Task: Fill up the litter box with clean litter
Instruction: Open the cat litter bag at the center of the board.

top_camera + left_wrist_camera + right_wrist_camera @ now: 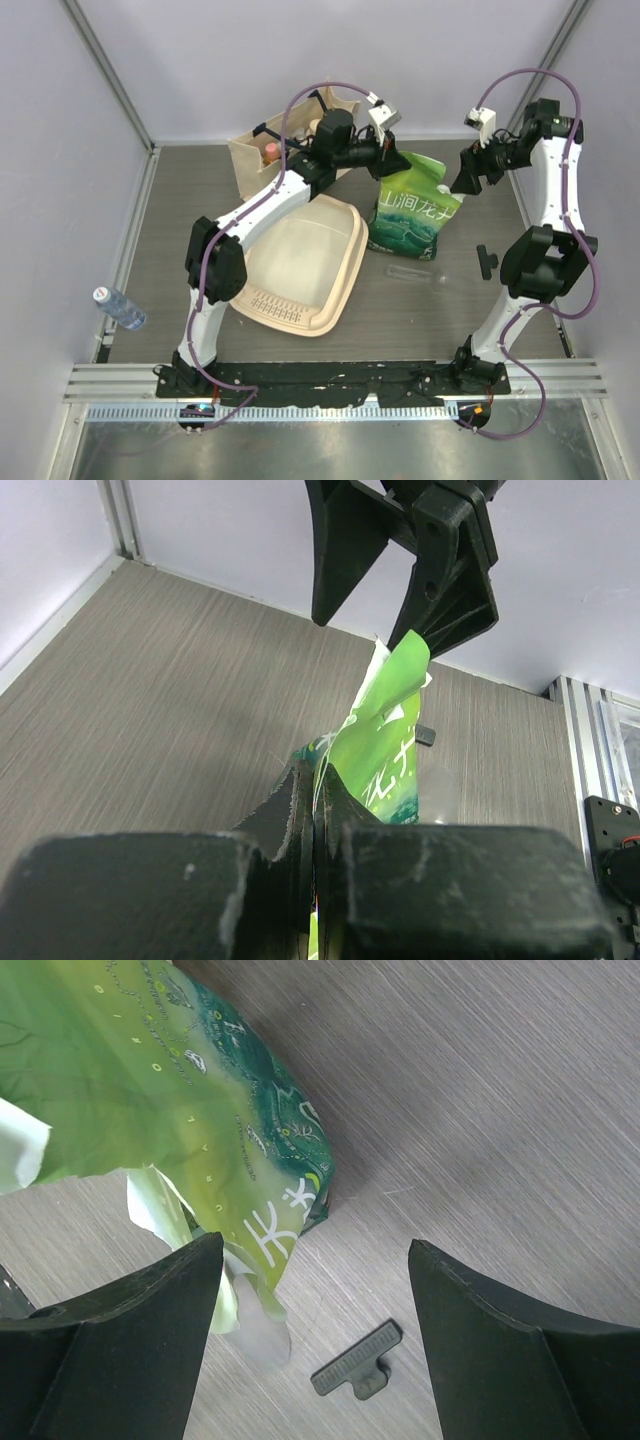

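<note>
top external: cream plastic rectangular litter box lies left of green plastic bag, long axis diagonal, left arm nearer; clean litter not in sight | left wrist: left gripper clamped on bag's top edge; right gripper spread just above its corner | right wrist: fingers wide apart, bag upper-left, small dark clip below

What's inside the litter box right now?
Only bare cream plastic shows inside the litter box; nothing has been poured in where it is visible. The left arm crosses above its far-left corner, so that patch is hidden.
</note>
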Available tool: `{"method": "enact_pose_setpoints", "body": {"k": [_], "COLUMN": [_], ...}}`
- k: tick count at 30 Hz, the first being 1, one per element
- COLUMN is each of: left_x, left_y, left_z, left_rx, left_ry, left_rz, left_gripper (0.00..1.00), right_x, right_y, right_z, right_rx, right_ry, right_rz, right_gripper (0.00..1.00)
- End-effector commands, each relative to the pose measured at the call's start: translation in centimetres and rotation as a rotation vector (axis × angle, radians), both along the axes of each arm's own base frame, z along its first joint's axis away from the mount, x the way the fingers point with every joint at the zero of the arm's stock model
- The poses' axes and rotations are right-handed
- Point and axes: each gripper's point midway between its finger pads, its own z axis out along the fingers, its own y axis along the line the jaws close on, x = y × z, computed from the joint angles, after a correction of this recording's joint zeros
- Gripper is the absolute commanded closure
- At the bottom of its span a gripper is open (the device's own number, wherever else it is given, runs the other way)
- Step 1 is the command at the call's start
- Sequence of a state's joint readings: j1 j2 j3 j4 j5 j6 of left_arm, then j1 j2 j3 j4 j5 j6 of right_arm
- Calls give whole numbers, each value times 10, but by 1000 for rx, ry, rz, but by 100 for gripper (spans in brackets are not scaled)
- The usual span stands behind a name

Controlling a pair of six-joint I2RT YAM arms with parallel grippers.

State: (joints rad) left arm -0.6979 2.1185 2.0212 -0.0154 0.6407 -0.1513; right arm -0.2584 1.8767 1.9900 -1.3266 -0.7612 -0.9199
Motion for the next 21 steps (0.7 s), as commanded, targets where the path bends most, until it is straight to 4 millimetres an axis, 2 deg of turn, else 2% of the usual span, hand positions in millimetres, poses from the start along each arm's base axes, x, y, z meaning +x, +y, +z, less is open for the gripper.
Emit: {"method": "enact_pose_setpoints", "body": {"k": [1,6,12,21], "left_x": [-21,-21,-22,-22], "left_y": [13,14,14,16], "left_z": [114,114,115,110], "left_rx": [-194,-196,-196,-184], "left_ry": [-208,-208,-208,-201], "left_rz": [-24,-24,-21,-16], "left_gripper": [100,100,100,100], "right_x": [-13,-19,-15,-21], "right_y": [16,20,17,25], "right_z": [11,12,9,31], "right_rx": [38,27,-2,17], "right_ry": [-7,-16,-17,-80], "right_rz": [77,114,110,149], "right_gripper": [20,20,20,20]}}
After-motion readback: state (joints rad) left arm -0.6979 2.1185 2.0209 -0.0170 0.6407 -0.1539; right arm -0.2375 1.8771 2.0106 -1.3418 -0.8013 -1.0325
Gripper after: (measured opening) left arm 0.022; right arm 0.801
